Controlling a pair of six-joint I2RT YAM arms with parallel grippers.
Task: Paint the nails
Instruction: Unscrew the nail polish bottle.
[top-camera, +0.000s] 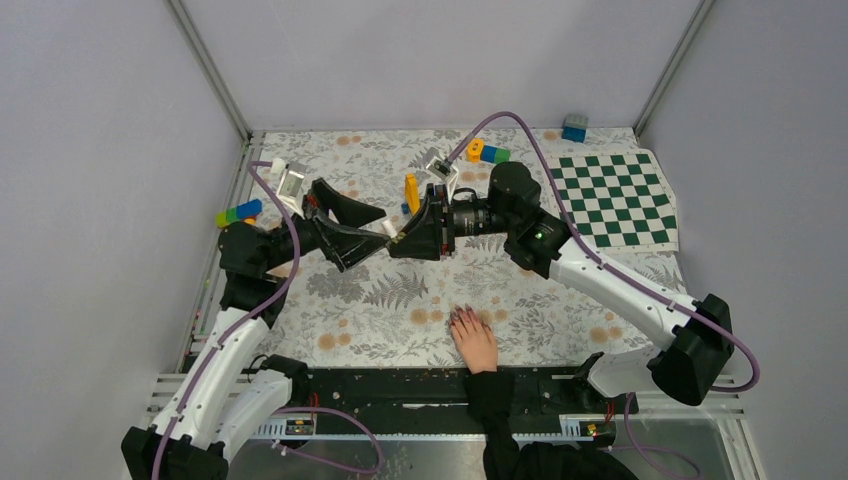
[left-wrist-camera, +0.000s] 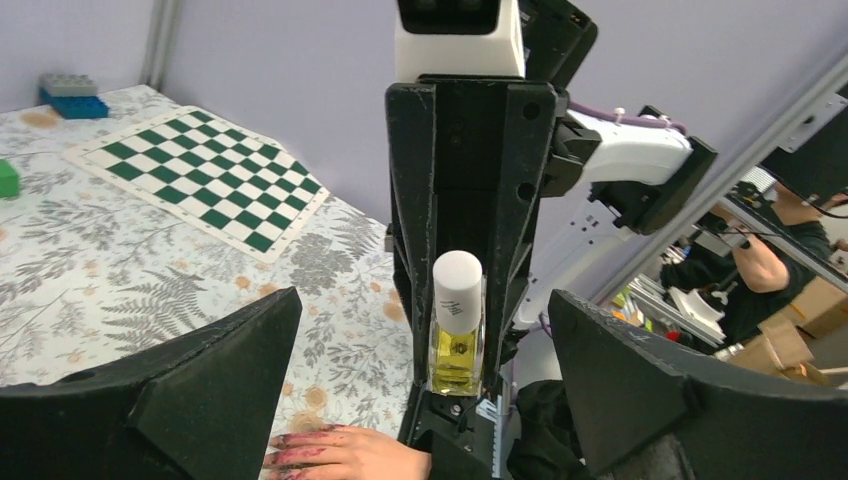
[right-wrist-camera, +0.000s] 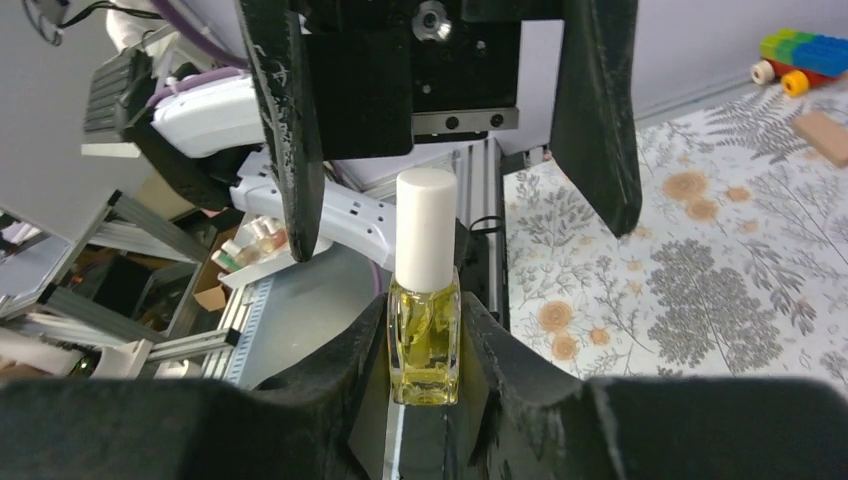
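Observation:
A pale hand (top-camera: 476, 343) with a black sleeve lies flat at the near table edge, its dark purplish-red nails (top-camera: 462, 317) pointing away. In the left wrist view the fingers (left-wrist-camera: 300, 455) look smeared red. My right gripper (top-camera: 398, 240) is shut on a small bottle of yellow polish (right-wrist-camera: 425, 340) with a white cap (right-wrist-camera: 426, 225), held above the table's middle. My left gripper (top-camera: 380, 232) is open. Its fingers (right-wrist-camera: 290, 130) stand on either side of the cap without touching it. The bottle also shows in the left wrist view (left-wrist-camera: 457, 335).
A green checkered mat (top-camera: 615, 198) lies at the back right. Toy bricks are scattered at the back: a blue one (top-camera: 574, 127), an orange-green-blue one (top-camera: 487, 152), a yellow one (top-camera: 411, 190), and a green-blue one (top-camera: 240, 212) at the left. Purple cables loop over both arms.

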